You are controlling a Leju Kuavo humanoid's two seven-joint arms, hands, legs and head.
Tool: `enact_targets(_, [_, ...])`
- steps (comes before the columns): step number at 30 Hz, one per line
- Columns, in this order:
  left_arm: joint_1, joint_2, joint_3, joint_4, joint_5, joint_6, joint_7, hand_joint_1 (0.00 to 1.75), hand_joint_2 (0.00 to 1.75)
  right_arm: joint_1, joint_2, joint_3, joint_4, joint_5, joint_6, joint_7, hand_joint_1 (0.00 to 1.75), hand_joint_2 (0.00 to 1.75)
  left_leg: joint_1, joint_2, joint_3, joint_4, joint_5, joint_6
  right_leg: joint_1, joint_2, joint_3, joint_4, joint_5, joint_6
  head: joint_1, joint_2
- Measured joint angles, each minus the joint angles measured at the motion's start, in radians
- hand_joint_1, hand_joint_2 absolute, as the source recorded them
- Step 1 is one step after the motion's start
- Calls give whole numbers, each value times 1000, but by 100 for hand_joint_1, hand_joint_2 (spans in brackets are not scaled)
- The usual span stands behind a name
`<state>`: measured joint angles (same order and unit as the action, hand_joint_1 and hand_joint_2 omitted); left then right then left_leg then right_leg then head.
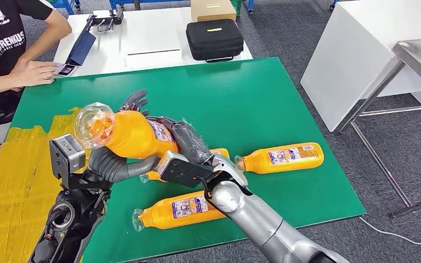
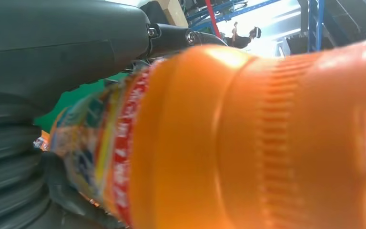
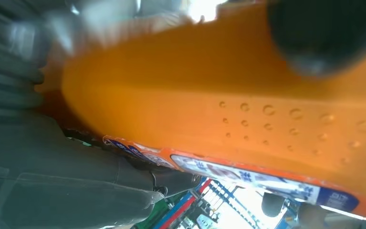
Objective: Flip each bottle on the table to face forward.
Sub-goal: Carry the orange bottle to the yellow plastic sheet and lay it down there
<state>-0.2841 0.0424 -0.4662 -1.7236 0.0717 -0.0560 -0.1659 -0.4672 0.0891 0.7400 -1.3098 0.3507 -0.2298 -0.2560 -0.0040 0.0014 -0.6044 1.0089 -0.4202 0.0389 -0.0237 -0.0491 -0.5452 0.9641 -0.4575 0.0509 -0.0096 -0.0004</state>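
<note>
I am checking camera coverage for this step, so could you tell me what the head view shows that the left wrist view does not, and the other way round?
Head view alone: most of the green table, three more orange bottles lying on it, such as the far right bottle and the nearest bottle, the right hand gripping the lifted bottle, and a person seated at a white table. Left wrist view alone: a close look at the ribbing on the bottle's shoulder. Both: the lifted bottle held in the left hand.

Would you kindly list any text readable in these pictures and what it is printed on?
"LEEFORENKUS", roughly: the person's black shirt; partly cut off, uncertain.
Held bottle label: blurred, unreadable.
Bottles lying on the table: label print too small to read.
Black case: yellow mark, illegible.
</note>
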Motion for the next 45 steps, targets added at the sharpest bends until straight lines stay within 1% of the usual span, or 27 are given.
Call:
enact_targets(5, [2,-1,0,-1,0,0,0,1,175,0,0,11,2,2,1,4,175,175,0,0,0,0,0,0,0,0,0,0,0,0,0,0])
enact_targets(6, [2,-1,0,-1,0,0,0,41,175,0,0,13,2,2,1,4,175,175,0,0,0,0,0,0,0,0,0,0,0,0,0,0])
enact_targets(9, [4,-1,1,-2,2,5,-1,171,175,0,0,19,4,2,4,6,175,175,0,0,0,0,0,0,0,0,0,0,0,0,0,0])
enact_targets(10, [5,-1,1,-3,3,8,-2,175,175,-1,0,20,4,2,5,7,175,175,0,0,0,0,0,0,0,0,0,0,0,0,0,0])
enact_targets(16, [19,-5,6,-11,23,40,-19,175,175,-9,0,32,9,2,6,17,175,175,0,0,0,0,0,0,0,0,0,0,0,0,0,0])
enact_targets(25, [29,-6,11,-16,33,57,-22,175,175,-12,1,37,17,0,4,20,175,175,0,0,0,0,0,0,0,0,0,0,0,0,0,0])
enact_targets(29, [30,-7,12,-17,33,66,-25,175,175,-13,6,38,20,-4,-4,23,0,175,0,0,0,0,0,0,0,0,0,0,0,0,0,0])
enact_targets(32, [32,-8,15,-21,26,90,-34,175,175,-12,9,38,20,-19,-17,25,0,175,0,0,0,0,0,0,0,0,0,0,0,0,0,0])
enact_targets(36, [34,-8,42,-32,-31,145,-57,175,175,-7,3,29,-6,-21,-21,40,0,0,0,0,0,0,0,0,0,0,0,0,0,0,0,0])
enact_targets(37, [35,-8,51,-33,-55,165,-63,175,175,-4,0,24,-20,-18,-23,46,0,0,0,0,0,0,0,0,0,0,0,0,0,0,0,0])
enact_targets(41, [36,-7,117,-34,-207,277,-69,175,175,28,-26,-17,-115,6,-47,59,0,175,0,0,0,0,0,0,0,0,0,0,0,0,0,0])
enact_targets(43, [36,-3,158,-31,-322,325,-61,175,175,46,-47,-45,-168,33,-64,60,0,175,0,0,0,0,0,0,0,0,0,0,0,0,0,0])
enact_targets(45, [33,8,192,-23,-475,358,-49,175,175,57,-71,-74,-217,72,-77,66,0,175,0,0,0,0,0,0,0,0,-1,0,0,0,0,0])
